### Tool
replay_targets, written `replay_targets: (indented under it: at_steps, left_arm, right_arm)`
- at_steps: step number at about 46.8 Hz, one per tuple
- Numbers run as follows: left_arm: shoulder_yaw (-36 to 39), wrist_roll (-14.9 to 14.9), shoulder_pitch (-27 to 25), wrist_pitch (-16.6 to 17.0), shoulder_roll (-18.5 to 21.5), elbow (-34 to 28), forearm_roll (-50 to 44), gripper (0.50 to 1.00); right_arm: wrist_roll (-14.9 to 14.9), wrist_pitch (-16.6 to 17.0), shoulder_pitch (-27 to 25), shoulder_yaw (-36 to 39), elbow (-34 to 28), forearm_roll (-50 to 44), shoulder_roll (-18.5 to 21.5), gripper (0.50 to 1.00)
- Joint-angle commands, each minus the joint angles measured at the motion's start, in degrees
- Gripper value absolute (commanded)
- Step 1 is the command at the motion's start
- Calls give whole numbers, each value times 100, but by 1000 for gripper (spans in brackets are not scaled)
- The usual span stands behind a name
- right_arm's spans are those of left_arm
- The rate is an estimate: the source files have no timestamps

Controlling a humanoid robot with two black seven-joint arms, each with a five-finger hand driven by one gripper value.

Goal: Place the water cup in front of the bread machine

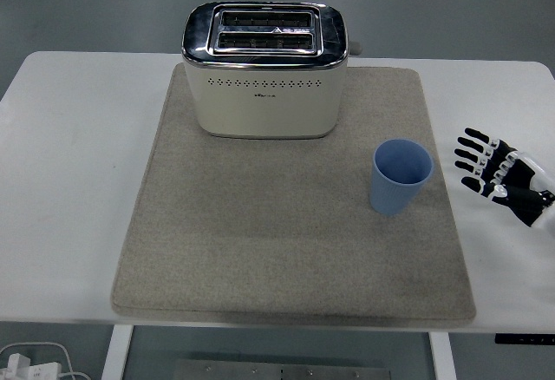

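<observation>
Right hand [496, 170] spread wide, holding nothing, near my blue plastic cup [401, 176].
Cup upright on grey mat [260, 250], right of cream toaster [264, 72].

A cream toaster [264, 85] with a chrome top and a row of small dots is shown beside a plain light-blue cup [400, 177], both set on a beige-grey mat [260, 241] over a white desk [69, 172].

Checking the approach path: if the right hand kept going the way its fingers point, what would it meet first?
Probably the blue plastic cup: the open right hand points up-left, a line running toward the cup. Height is unclear.
</observation>
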Motion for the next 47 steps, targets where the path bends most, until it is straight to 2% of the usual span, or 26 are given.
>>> replay_targets:
  at_steps: [1, 29, 47]
  left_arm:
    - [0, 0, 0, 0, 0, 0, 0, 1000]
    - [0, 0, 0, 0, 0, 0, 0, 1000]
    - [0, 0, 0, 0, 0, 0, 0, 1000]
  right_arm:
    - [0, -91, -45, -7, 123, -4, 25, 924]
    - [0, -680, -169, -60, 818, -259, 86, 924]
    - [0, -926, -230, -77, 897, -479, 332, 924]
